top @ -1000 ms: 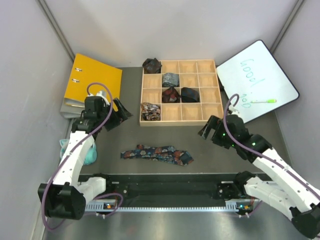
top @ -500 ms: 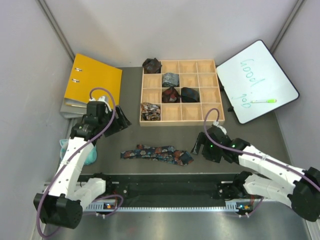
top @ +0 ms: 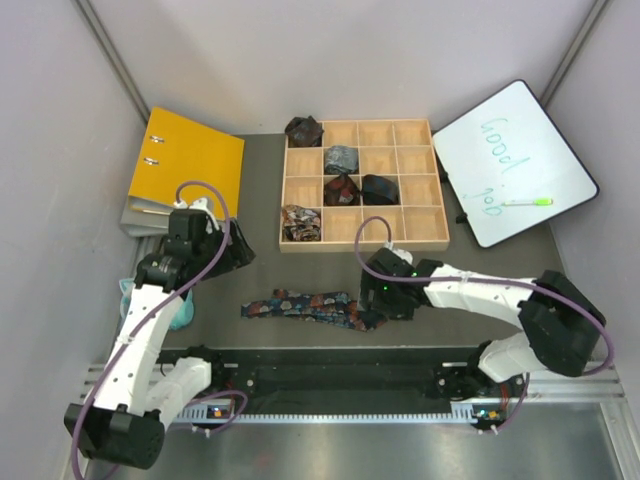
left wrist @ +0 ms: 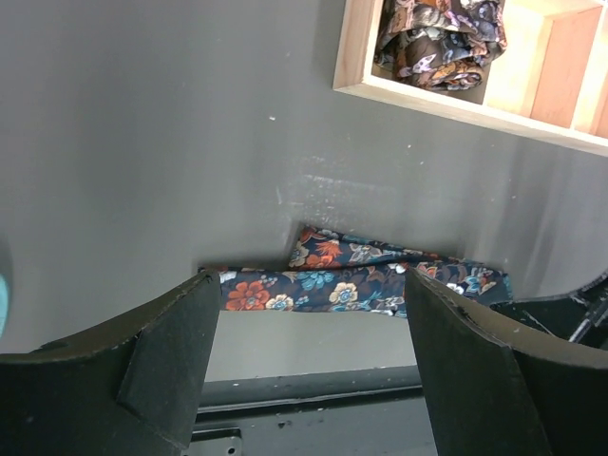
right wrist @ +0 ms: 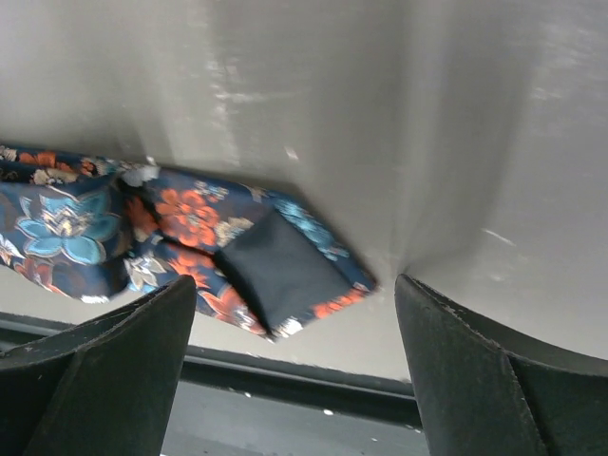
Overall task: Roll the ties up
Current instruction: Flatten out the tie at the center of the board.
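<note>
A dark navy tie with orange-red and light-blue flowers lies flat and folded on the grey table, near the front edge. My right gripper hovers open at its right end; in the right wrist view the tie's wide end, dark lining up, sits just beyond my open right gripper. My left gripper is open, above and left of the tie. In the left wrist view the tie lies beyond the open left gripper. Several rolled ties fill cells of the wooden box.
A yellow binder lies at the back left. A whiteboard with a green marker leans at the back right. A teal object sits by the left arm. A black rail runs along the near edge.
The right arm has swung left across the table, bringing its gripper from beside the box to the tie's right end. The left gripper has shifted slightly nearer.
</note>
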Controlling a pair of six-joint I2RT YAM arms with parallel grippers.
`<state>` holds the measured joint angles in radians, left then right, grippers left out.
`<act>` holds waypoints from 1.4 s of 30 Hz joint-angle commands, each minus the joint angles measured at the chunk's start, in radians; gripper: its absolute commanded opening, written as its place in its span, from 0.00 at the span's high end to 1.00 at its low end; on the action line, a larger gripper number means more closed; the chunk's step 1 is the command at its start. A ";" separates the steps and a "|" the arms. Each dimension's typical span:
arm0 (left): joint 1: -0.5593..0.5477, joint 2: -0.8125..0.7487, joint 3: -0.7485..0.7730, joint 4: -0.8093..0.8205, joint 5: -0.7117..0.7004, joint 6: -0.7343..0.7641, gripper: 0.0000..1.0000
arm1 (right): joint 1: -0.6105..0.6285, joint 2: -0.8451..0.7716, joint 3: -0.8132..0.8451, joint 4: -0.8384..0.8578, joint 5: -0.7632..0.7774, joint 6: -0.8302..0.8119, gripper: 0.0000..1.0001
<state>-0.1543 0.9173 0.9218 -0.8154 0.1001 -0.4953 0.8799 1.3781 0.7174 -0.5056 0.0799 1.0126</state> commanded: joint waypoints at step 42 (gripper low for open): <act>-0.410 0.057 -0.157 0.146 -0.189 -0.308 0.25 | -0.409 -0.106 0.016 -0.212 0.110 -0.413 1.00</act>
<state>-0.4965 0.9596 0.8536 -0.8227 -0.0486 -0.6521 0.4995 1.2896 0.7132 -0.7082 0.2047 0.6605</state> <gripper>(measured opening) 0.825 0.043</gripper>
